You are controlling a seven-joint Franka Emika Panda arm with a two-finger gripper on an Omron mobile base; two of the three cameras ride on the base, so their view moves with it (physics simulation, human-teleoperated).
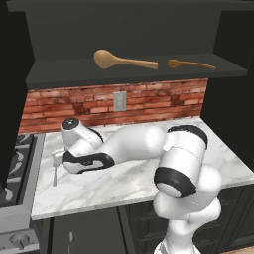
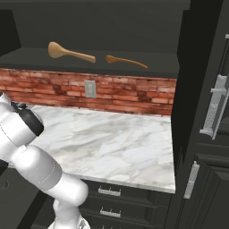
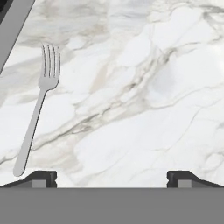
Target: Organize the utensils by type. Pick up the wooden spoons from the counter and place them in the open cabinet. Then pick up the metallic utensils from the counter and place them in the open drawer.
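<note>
Fork (image 3: pixel 36 106) flat on the counter (image 3: pixel 144 109), off to the left of the gripper (image 3: pixel 111 176) in the hand view, handle end just beside the left fingertip (image 3: pixel 40 177), tines pointing away. Nothing between the fingertips but bare marble; jaws spread wide, holding nothing. From the left base view, same fork (image 1: pixel 54 174) close under the hand, near the counter's stove-side edge.

Likely step in hand: lining up on the fork as the next of the metallic utensils. To do it well: shift sideways toward the left fingertip until the handle's middle sits centred in the gap, turn the wrist so the fingers close across the handle rather than along it, then descend straight down. Thin and flat on a hard slab, so probably prone to slipping or skating away if one pad lands first; best to bring both pads down evenly, right to the surface.

Farther off, up in the open cabinet (image 1: pixel 134 74): large wooden spoon (image 1: pixel 124 60) and small wooden spoon (image 1: pixel 191 64) lying on the shelf, apart from each other, so that part appears done.
</note>
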